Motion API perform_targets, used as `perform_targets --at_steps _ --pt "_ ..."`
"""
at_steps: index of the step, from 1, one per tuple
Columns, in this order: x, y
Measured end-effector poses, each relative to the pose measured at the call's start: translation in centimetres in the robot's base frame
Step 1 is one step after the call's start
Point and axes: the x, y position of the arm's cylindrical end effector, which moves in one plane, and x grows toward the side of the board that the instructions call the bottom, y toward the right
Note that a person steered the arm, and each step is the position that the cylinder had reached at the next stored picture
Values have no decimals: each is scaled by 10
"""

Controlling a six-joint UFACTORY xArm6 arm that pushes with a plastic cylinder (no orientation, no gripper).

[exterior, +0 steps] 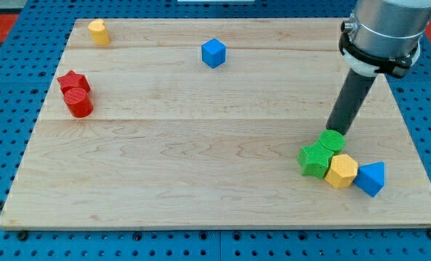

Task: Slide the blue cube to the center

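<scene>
Nearest the view's bottom, at its right, sits a tight cluster of four blocks on the wooden surface: a blue wedge-like block at the far right, a yellow hexagonal block touching its left side, a green star-shaped block just left of the yellow one, and a green cylinder at the cluster's top edge. My tip stands at the top edge of that green cylinder, touching it or very nearly so; the dark rod leans up toward the view's upper right into the grey arm housing. No fingers exist on this rig, so there is no released or clenched state to tell; the rod simply ends at the tip.

At the view's top, slightly right of the middle line, the blue cube stands alone, well apart from my tip and from every other block. A yellow block, shape hard to make out, sits near the top left corner. Down the left side, a red star-shaped block touches a red cylinder just below it.
</scene>
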Motion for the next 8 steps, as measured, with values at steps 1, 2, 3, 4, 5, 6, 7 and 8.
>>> perform_targets --at_steps 1,2,3,4,5,6,7,8 --pt "-21 -23" --pt "-34 -56" --pt "-43 -81" --pt "-47 -95" --pt "-47 -132" --pt "-45 -228" --pt "-62 -286" --pt "-108 -276"
